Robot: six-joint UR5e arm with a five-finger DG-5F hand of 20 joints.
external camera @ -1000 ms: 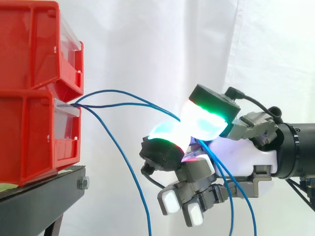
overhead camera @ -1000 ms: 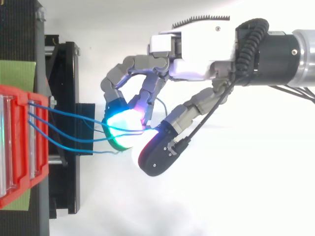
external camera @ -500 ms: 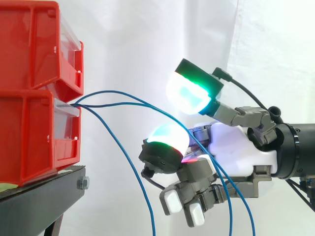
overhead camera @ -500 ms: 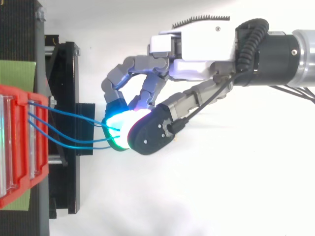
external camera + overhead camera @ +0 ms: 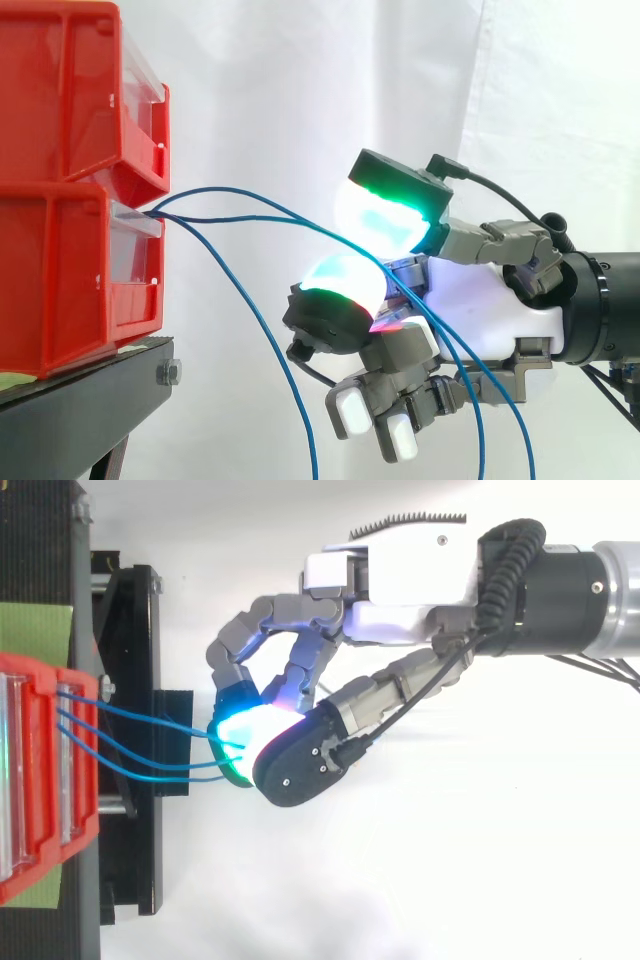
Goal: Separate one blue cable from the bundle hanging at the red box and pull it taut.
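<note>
Where the red bins (image 5: 60, 180) sat stacked on the black stand (image 5: 90, 385) at the left, we saw three blue cables (image 5: 230, 188) come out together at the front lip of the lower bin. One of the three dropped away almost at once, sagging in a long slack curve past the stand's edge, clear of the hand. The other two arched rightward in front of the white curtain (image 5: 300, 80), bowed rather than straight, and ran into the hand (image 5: 480, 310), which hung in the air well apart from the bins.

We found the hand closed about that pair. The thumb's pad (image 5: 385, 215), glowing green and cyan, lay over them from above. A cyan-lit fingertip (image 5: 340, 285) sat just beneath, and the strands passed through the narrow slot between the two. How firmly the pads pressed them we could not tell. The other fingers curled down and under, their white pads holding nothing.

Beyond the palm, both cables fell loose toward the bottom edge. From above, we saw the cables cross from the bin front over the stand and vanish under the thumb's dark back. At the far right the arm (image 5: 600, 310) reached in level.
</note>
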